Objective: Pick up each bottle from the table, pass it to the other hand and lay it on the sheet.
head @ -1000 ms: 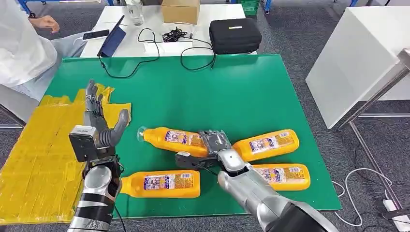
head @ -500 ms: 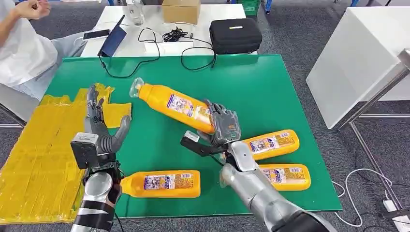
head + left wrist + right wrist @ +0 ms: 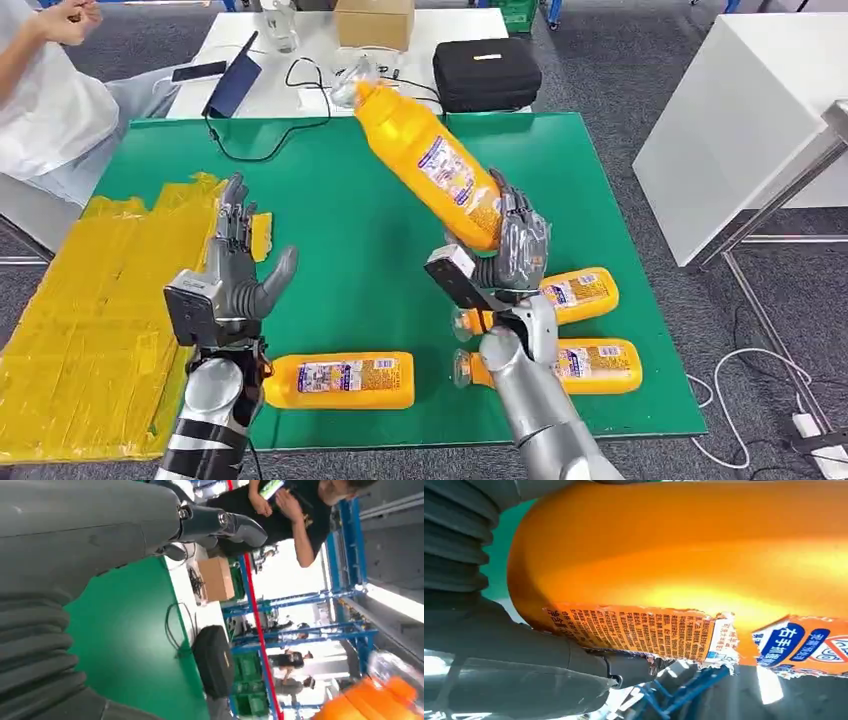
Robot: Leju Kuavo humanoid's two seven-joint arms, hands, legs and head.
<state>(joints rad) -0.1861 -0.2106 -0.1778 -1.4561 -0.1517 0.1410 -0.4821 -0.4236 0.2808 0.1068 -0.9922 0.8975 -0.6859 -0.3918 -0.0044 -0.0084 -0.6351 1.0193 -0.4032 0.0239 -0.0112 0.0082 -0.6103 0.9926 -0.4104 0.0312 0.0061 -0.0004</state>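
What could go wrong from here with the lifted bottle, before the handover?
The right robot hand grips the raised bottle only near its base, so the long tilted body could lever out and slip. If it drops, it may land on the bottles on the table below and send them rolling. The left robot hand is open and well off to the side above the yellow sheet, so the pass must cross a wide gap.

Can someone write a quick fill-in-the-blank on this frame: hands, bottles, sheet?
1. The right hand holds one orange bottle by its ____ end.
2. The left hand is ____ and holds nothing.
3. ____ bottles lie on the green table.
4. The yellow sheet bears ____ bottles.

Missing words: bottom; open; three; no
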